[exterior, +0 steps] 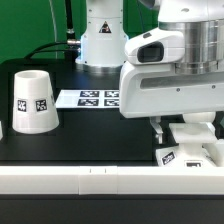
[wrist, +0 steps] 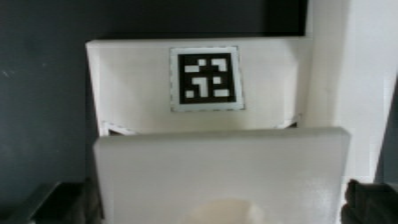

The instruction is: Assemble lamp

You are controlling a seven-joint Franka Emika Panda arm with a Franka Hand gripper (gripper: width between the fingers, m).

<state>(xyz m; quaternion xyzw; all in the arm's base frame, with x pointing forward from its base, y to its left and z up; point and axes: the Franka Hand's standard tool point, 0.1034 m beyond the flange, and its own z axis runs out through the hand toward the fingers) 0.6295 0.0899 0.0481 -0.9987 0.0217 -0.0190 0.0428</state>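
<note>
**Lamp partly built: base at the gripper, shade standing apart**

Nearest the camera, a white rail (exterior: 60, 180) ran along the front edge of the black table (exterior: 100, 140). Just behind it, toward the exterior view's right, sat the small square stepped base (exterior: 192, 152), resting on the table close to the rail. The gripper (exterior: 188, 130) hung directly over it, with its fingers reaching down on either side of the part.

In the wrist view the base filled the frame, its square tag (wrist: 205, 78) facing the camera. The dark fingertips (wrist: 63, 205) showed only at the lower corners. The jaws were opening, not clenched on the base.

Farther back, toward the exterior view's left, the tapered shade (exterior: 35, 100) stood on the table with its wide end down, well apart from the base and untouched. Behind it lay the marker board (exterior: 95, 98), flat on the table.

A white sliver (exterior: 2, 126) at the exterior view's left edge was too cropped to name, but the round white bulb could be seen on the base, between the fingers.

By my judgement, the bulb was already on the base. The shade still had to go over it, so only that part of the assembly remained.
</note>
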